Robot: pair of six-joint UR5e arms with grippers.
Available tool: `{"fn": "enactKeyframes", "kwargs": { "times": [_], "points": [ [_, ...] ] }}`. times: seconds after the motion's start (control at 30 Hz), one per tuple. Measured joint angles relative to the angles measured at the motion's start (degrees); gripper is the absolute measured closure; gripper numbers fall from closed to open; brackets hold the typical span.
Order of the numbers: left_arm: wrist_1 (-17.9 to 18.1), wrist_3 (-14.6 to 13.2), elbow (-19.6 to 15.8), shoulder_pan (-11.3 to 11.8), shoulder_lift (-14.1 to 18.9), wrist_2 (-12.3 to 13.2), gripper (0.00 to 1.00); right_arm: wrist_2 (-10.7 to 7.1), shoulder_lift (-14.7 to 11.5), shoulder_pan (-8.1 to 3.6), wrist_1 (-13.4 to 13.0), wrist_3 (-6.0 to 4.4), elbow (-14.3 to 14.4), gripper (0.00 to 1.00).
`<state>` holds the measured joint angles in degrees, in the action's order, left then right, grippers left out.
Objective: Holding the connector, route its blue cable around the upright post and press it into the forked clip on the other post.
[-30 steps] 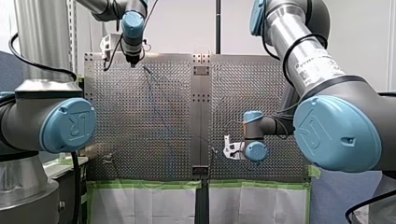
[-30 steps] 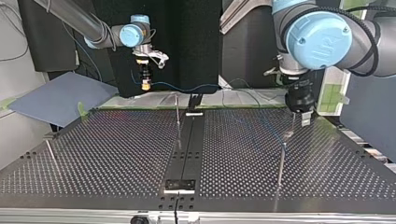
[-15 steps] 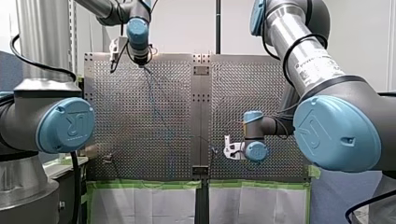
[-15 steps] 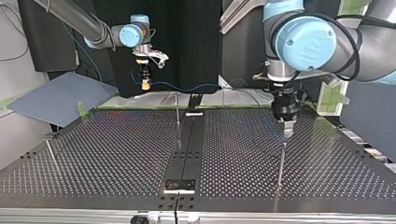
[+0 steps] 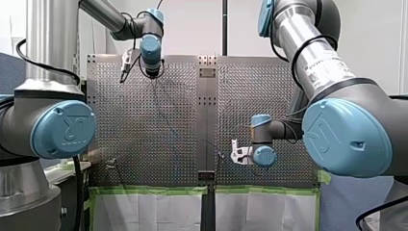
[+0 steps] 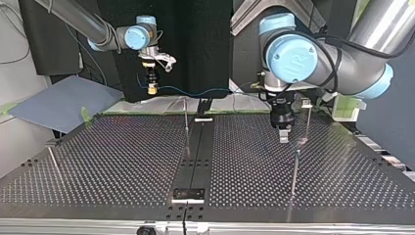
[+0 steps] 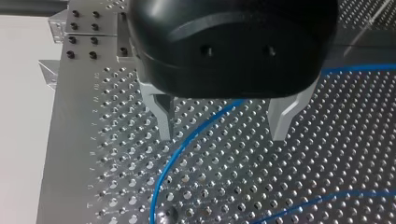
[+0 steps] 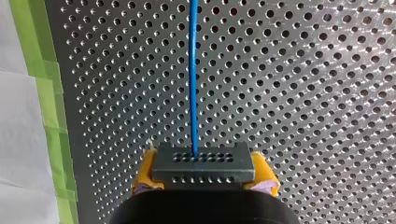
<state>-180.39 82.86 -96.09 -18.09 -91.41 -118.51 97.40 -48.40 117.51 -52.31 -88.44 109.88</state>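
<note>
- Left pincer (image 7: 223, 135): black body, metal fingers spread, pinching nothing. The blue cable (image 7: 182, 144) lay on the table (image 6: 122, 161) under the gap between the fingers, not gripped.
- Change logged: over the last second my left arm swung inward from the table's far edge. In the top view its pincer travelled toward nine o'clock and sank closer to the plate. In the front view it shifted slightly rightward, staying near the eleven o'clock corner.
- Uncovered by that move: a thin post (image 6: 307, 120) with a small head, standing just at the pincer's two o'clock in the top view. Judged to be the one with the forked clip, though the head is too small to confirm.
- Right pincer (image 8: 204, 170): yellow pads pressed on the black connector (image 8: 203, 158), cable running straight ahead from it. Position unchanged, held above the table at the top view's ten o'clock.
- Meaning for the task: the left pincer appeared to be lining up over slack cable to take it. No cable seen in the clip; routing judged already begun.
</note>
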Motion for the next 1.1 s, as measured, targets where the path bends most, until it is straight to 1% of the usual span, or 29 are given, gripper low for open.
{"fn": "enactKeyframes", "kwargs": {
  "times": [0.13, 0.27, 0.4, 0.57, 0.7, 0.8, 0.97, 1.1],
  "points": [
    [1.9, -1.9, -0.2, 0.0, -0.1, -0.6, 0.0, -0.01, 0.0, -0.02, 0.0, 0.0, 0.0, 1.0],
    [3.9, -3.9, -0.2, 0.0, -0.1, -0.4, 0.0, 0.04, 0.0, -0.04, 0.2, 0.0, 0.0, 1.0],
    [5.9, -5.9, -0.2, 0.0, -0.1, 0.4, 0.0, 0.07, 0.0, -0.04, 0.2, 0.0, 0.0, 1.0],
    [8.5, -8.8, 0.3, 0.2, -0.3, 2.2, 0.0, 0.08, 0.0, -0.04, 0.2, 0.0, 0.0, 1.0],
    [8.3, -10.7, 1.9, 0.5, -1.2, 2.3, 0.0, 0.08, 0.0, -0.04, 0.2, 0.0, 0.0, 1.0],
    [7.5, -10.8, 3.4, 0.8, -2.0, 2.2, 0.0, 0.08, 0.0, -0.04, 0.2, 0.0, 0.0, 1.0],
    [6.3, -9.2, 5.8, 1.7, -2.5, 2.3, 0.0, 0.07, 0.0, -0.03, 0.4, 0.03, 0.0, 1.0],
    [4.9, -8.6, 7.5, 2.2, -3.1, 2.4, 0.0, 0.03, 0.0, -0.01, 0.5, 0.02, 0.0, 1.0]
  ]
}}
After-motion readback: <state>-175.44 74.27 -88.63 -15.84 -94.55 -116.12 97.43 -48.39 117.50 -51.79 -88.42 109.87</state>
